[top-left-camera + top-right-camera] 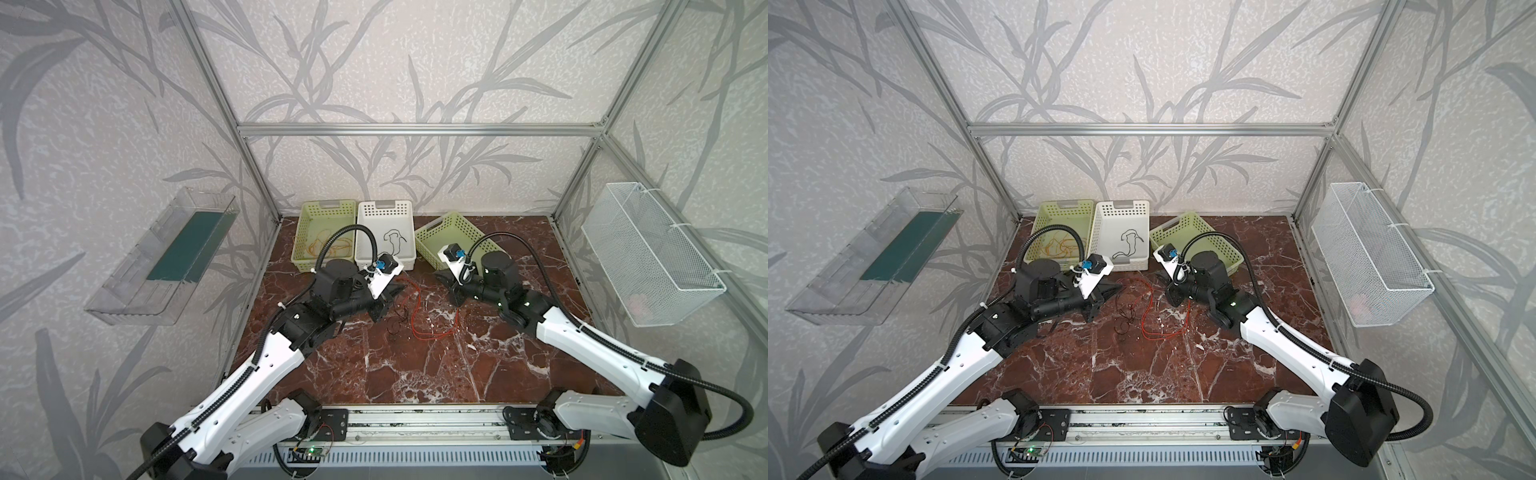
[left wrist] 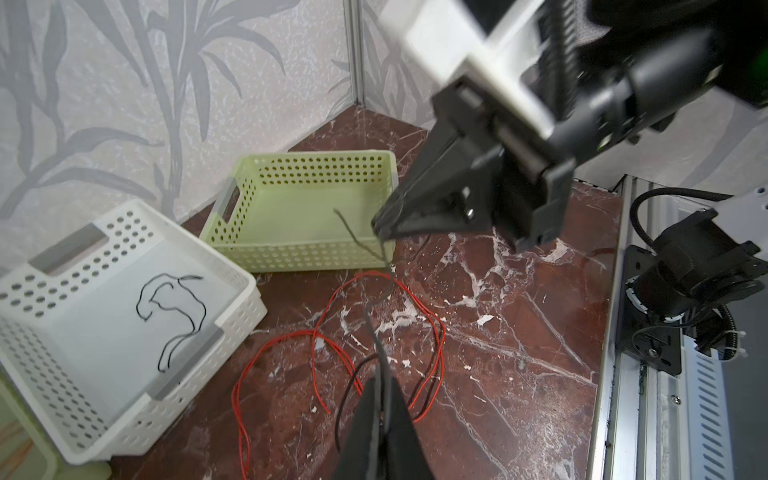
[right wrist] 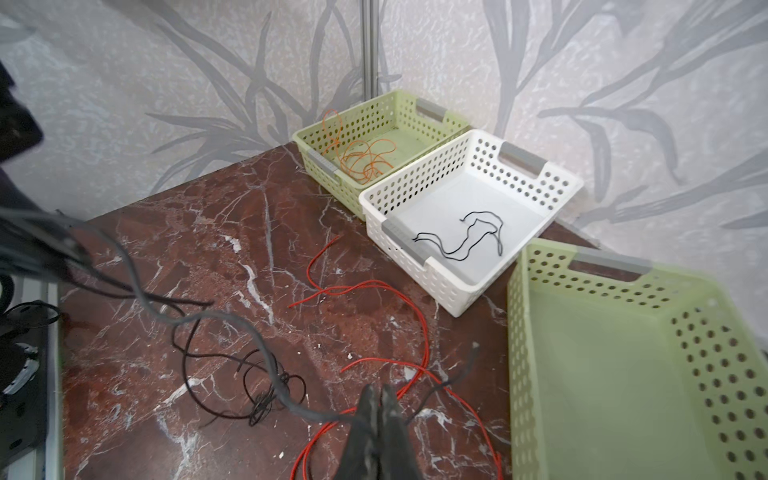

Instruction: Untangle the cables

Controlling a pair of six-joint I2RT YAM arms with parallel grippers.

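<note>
Right wrist: right claw (image 3: 380,392) pinches thin black cable (image 3: 232,316) over veined marble (image 3: 208,249)

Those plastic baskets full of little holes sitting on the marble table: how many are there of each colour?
Pale green perforated plastic baskets: 2
White perforated plastic basket: 1
Total: 3
</note>
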